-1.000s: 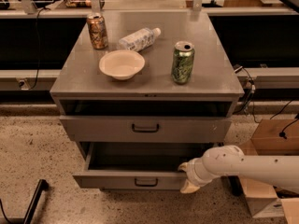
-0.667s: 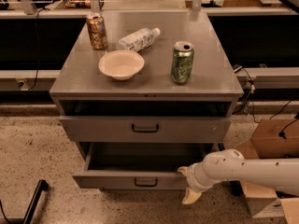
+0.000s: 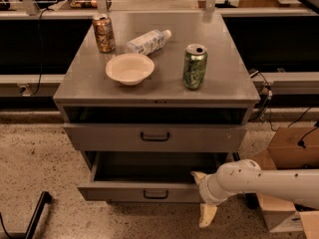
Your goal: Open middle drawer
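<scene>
— What's the biggest thing there?

— The grey table point(image 3: 224, 83). Under its top sits the top drawer point(image 3: 109, 137), its tall front flush with the frame. Below that, the middle drawer point(image 3: 124, 193) is pulled well out towards the camera, so its dark inside shows. Its small bar handle point(image 3: 155, 194) is at the centre of the low front.

— And the arm?

— The white arm point(image 3: 269, 180) comes in low from the right, in front of a cardboard box point(image 3: 291, 151). It ends at the right end of the middle drawer's front.

— How does the tool stand?

— The tool point(image 3: 200, 199) is spread wide and grips nothing. The upper finger point(image 3: 199, 176) lies at the drawer's right front corner, at the top edge. I cannot tell whether it touches the metal. The lower finger point(image 3: 208, 215) hangs down past the bottom of the front, over the speckled floor. It is well away from the handle.

— Any change from a second ago?

— The drawer is as far out as before. The tool has opened wider, and its lower finger now points further down.

— What is on top?

— A cream bowl point(image 3: 129, 68) near the front. Behind it a plastic bottle point(image 3: 148, 41) lies on its side. A green can point(image 3: 194, 66) stands to the right and a brown can point(image 3: 103, 33) at the back left.
</scene>
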You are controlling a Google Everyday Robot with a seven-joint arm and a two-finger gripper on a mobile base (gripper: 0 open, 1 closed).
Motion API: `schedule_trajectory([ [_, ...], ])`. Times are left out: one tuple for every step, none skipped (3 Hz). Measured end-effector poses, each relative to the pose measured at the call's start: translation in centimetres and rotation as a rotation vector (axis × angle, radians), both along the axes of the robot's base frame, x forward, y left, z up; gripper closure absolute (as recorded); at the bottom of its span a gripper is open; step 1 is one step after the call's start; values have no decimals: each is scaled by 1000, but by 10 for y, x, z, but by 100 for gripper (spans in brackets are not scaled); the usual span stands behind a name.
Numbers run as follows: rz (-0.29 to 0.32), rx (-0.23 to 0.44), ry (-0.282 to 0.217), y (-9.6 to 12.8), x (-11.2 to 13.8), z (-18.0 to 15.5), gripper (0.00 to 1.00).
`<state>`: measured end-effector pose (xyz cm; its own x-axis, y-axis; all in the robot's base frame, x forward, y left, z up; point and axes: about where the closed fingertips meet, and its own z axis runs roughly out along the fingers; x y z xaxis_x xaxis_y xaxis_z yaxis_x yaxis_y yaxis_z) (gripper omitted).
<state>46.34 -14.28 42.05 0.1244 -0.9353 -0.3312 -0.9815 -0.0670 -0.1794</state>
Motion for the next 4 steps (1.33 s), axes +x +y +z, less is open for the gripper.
schedule_trajectory([
  [-4,-1,6,-4,7,-2,0],
  [-1,7,39,-6,12,-9,18],
  [15,7,90,-5,3,-15,41],
  [32,28,143,-1,-20,-17,46],
])
